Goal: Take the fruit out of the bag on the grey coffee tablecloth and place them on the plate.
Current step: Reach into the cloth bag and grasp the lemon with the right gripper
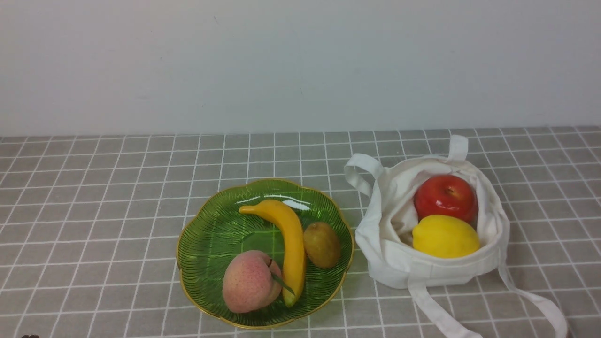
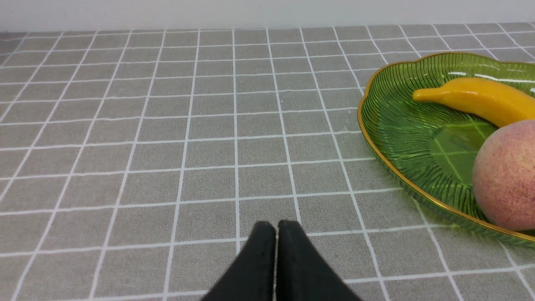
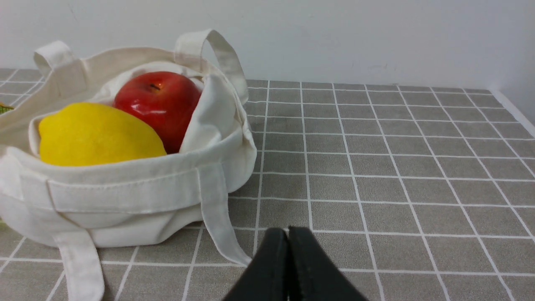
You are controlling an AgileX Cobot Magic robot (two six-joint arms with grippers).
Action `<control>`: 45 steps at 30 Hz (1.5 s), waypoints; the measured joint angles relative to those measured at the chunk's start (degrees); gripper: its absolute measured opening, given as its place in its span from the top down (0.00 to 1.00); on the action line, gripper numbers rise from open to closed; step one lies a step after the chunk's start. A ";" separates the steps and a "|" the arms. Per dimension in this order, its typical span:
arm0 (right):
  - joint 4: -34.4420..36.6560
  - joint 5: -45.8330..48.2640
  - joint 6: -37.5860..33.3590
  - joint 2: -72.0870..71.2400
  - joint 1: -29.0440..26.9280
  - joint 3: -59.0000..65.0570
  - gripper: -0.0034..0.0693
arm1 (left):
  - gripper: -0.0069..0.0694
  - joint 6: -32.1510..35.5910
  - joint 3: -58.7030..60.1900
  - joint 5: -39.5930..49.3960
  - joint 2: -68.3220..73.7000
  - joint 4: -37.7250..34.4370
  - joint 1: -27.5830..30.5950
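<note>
A white cloth bag (image 1: pixel 389 263) sits open on the grey checked tablecloth (image 1: pixel 94 211), right of centre. In it lie a red apple (image 1: pixel 446 197) and, nearer me, a yellow lemon (image 1: pixel 445 236). Both also show in the right wrist view, apple (image 3: pixel 159 104) and lemon (image 3: pixel 96 136), inside the bag (image 3: pixel 125 196). A green glass plate (image 1: pixel 211 234) with a gold rim lies left of the bag. My left gripper (image 2: pixel 276 228) is shut and empty over bare cloth beside the plate (image 2: pixel 401 129). My right gripper (image 3: pixel 287 234) is shut and empty beside the bag.
On the plate lie a banana (image 1: pixel 286 234), a kiwi (image 1: pixel 322 244) and a peach (image 1: pixel 249 281). The bag's long strap (image 1: pixel 530 295) trails toward the front right. A white wall (image 1: pixel 300 61) stands behind the table.
</note>
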 joint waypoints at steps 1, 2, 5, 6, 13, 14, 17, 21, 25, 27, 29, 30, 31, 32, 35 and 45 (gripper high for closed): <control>0.00 0.00 0.00 0.00 0.00 0.00 0.97 | 0.92 0.00 0.00 0.00 0.00 0.00 0.00; 0.00 0.00 0.00 0.00 0.00 0.00 0.97 | 0.92 0.00 0.00 0.00 0.00 0.00 0.00; 0.59 -0.12 0.20 0.00 0.00 0.00 0.97 | 0.92 0.00 0.00 0.00 0.00 0.00 0.00; 2.13 -0.54 1.01 0.00 0.00 0.06 0.97 | 0.92 0.00 0.00 0.00 0.00 0.00 0.00; 22.40 -12.21 9.40 0.00 0.00 0.59 0.97 | 0.92 0.00 0.00 0.00 0.00 0.00 0.00; 23.80 -13.04 9.94 0.00 0.00 0.59 0.97 | 0.92 0.00 0.00 0.00 0.00 0.00 0.00; 32.29 -17.21 12.27 0.00 0.00 0.59 0.97 | 0.92 0.00 0.00 0.00 0.00 0.00 0.00; 37.76 -20.03 10.76 0.00 0.00 0.59 0.97 | 0.92 0.00 0.00 0.00 0.00 0.00 0.00; 40.18 -22.40 9.70 0.00 0.00 0.59 0.97 | 0.92 0.00 0.00 0.00 0.00 0.00 0.00; 41.77 -23.72 9.51 0.00 0.00 0.49 0.97 | 0.92 0.00 0.00 0.00 0.00 0.00 0.00; 42.02 -21.36 8.36 0.00 0.00 -1.37 0.97 | 0.92 0.00 0.00 0.00 0.00 0.00 0.00; 41.47 -19.07 7.42 0.22 0.00 -3.87 0.97 | 0.92 0.00 0.00 0.00 0.00 0.00 0.00; 41.00 -16.26 6.21 1.21 0.00 -5.97 0.97 | 0.92 0.00 0.00 0.00 0.00 0.00 0.00; 40.86 -16.26 6.21 1.21 0.00 -6.52 0.97 | 0.92 0.00 0.00 0.00 0.00 0.00 0.00; 37.04 -2.03 0.62 11.26 0.00 -17.72 0.97 | 0.92 0.00 0.00 0.00 0.00 0.00 0.00; 29.00 29.52 -20.65 51.22 0.00 -43.67 0.97 | 0.92 0.00 0.00 0.00 0.00 0.00 0.00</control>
